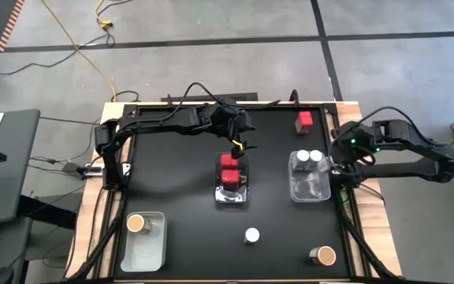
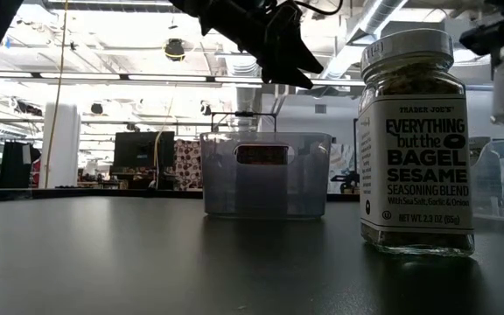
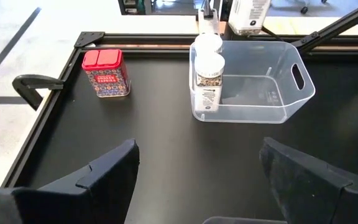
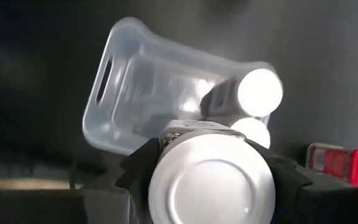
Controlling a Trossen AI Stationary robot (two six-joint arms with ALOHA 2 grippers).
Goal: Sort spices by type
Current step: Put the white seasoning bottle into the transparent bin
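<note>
My right gripper (image 4: 211, 177) is shut on a silver-lidded spice jar (image 4: 209, 184) at the right-hand clear bin's (image 1: 309, 186) right side, where my arm (image 1: 385, 146) partly hides the jar from above. Two white-lidded jars (image 1: 309, 158) stand in that bin's far end. My left gripper (image 3: 197, 180) hangs open over the far end of the middle bin (image 1: 232, 194), which holds two red square-topped spices (image 1: 229, 169). One red spice (image 1: 304, 121) stands at the far edge. A white-lidded jar (image 1: 251, 235) and a brown-topped jar (image 1: 322, 255) stand near the front. Another brown-topped jar (image 1: 136, 224) sits in the left bin (image 1: 150, 248). My right gripper pinches the jar at its top, just under the silver lid (image 4: 166, 163), with one finger (image 4: 135, 167) on each side. The fingers come steeply from above. The jar stands upright in the hold, its lid toward the wrist camera; the lid hides most of its body.
The black table has a raised rim (image 1: 345, 213) on all sides. The near white-lidded jar (image 2: 418, 140) stands tall before the low camera. Bare tabletop lies between the bins and along the near middle (image 1: 203, 244).
</note>
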